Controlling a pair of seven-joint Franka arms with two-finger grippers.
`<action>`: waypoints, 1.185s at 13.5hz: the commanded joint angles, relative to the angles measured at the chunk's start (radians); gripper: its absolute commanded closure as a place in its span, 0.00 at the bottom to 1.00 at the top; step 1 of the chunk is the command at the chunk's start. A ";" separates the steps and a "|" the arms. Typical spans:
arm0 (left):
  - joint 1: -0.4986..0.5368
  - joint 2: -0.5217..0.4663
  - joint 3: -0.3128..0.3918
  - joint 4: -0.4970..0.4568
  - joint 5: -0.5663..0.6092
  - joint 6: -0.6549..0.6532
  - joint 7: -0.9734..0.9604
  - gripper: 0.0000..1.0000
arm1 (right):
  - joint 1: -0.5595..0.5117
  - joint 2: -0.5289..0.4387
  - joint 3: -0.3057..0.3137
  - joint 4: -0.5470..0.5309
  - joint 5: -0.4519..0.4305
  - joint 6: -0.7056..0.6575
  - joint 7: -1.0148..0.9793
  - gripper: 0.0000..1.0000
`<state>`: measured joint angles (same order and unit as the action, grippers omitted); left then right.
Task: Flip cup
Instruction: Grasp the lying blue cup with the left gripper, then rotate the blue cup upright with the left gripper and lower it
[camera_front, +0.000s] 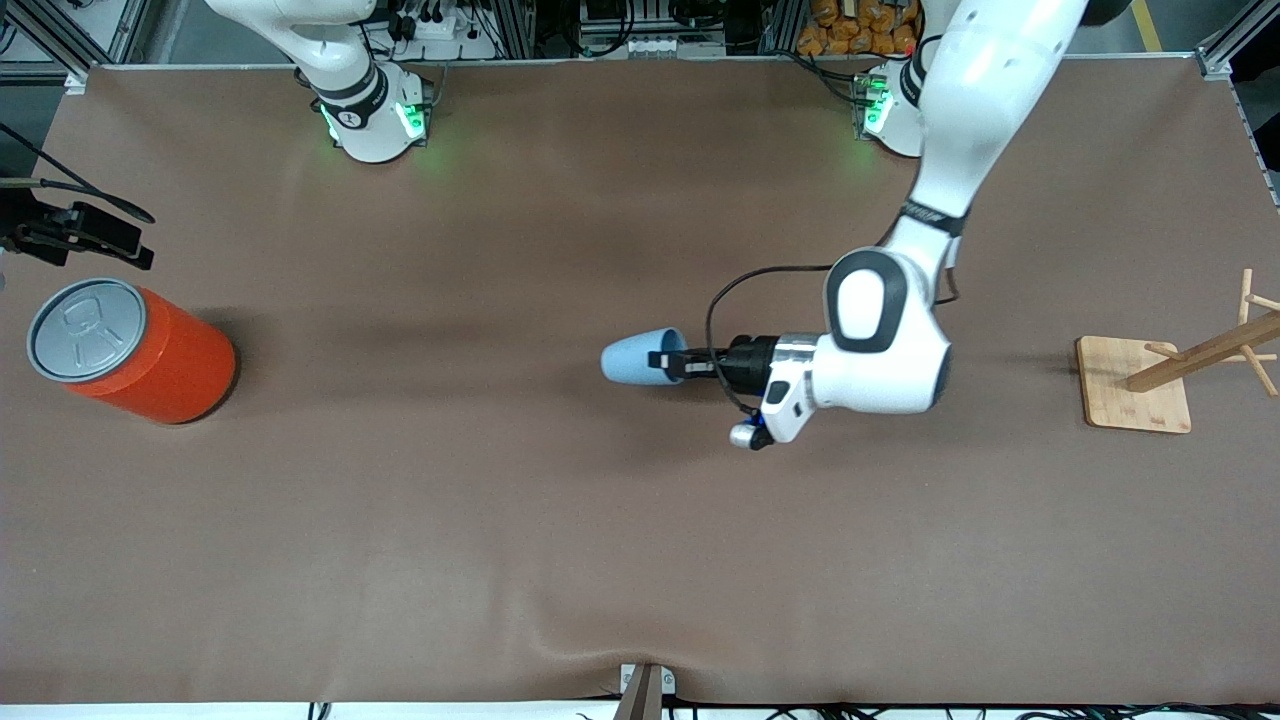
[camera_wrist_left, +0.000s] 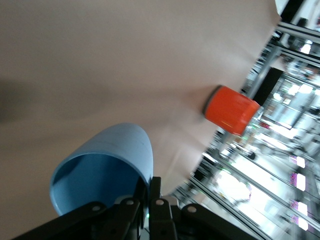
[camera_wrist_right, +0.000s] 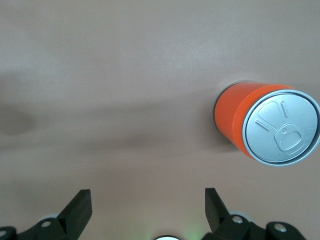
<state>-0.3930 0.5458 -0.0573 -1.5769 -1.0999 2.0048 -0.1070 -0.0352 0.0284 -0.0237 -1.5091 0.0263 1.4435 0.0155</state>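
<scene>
The small light-blue cup (camera_front: 632, 358) is held on its side above the middle of the table, its mouth turned toward the left arm's end. My left gripper (camera_front: 672, 364) is shut on the cup's rim. In the left wrist view one finger sits inside the cup (camera_wrist_left: 107, 165) and the other outside, pinching the wall at my left gripper (camera_wrist_left: 149, 187). The cup hangs well above the table. My right gripper (camera_wrist_right: 147, 200) hangs open over bare table near the orange can, with nothing between its fingers.
A big orange can (camera_front: 135, 350) with a grey lid stands at the right arm's end of the table; it also shows in the right wrist view as the can (camera_wrist_right: 265, 125). A wooden rack on a bamboo base (camera_front: 1135, 385) stands at the left arm's end.
</scene>
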 joint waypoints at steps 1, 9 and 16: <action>0.084 -0.091 -0.001 -0.048 0.220 -0.070 -0.016 1.00 | -0.026 -0.025 0.021 -0.025 -0.002 0.009 0.006 0.00; 0.229 -0.386 -0.004 -0.413 1.039 0.140 -0.080 1.00 | -0.026 -0.019 0.019 -0.011 -0.023 -0.019 0.006 0.00; 0.246 -0.396 -0.001 -0.658 1.160 0.428 -0.114 1.00 | -0.025 -0.015 0.019 -0.003 -0.023 -0.006 0.004 0.00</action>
<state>-0.1528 0.1788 -0.0518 -2.1964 0.0125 2.4056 -0.1892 -0.0445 0.0284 -0.0204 -1.5093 0.0148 1.4314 0.0152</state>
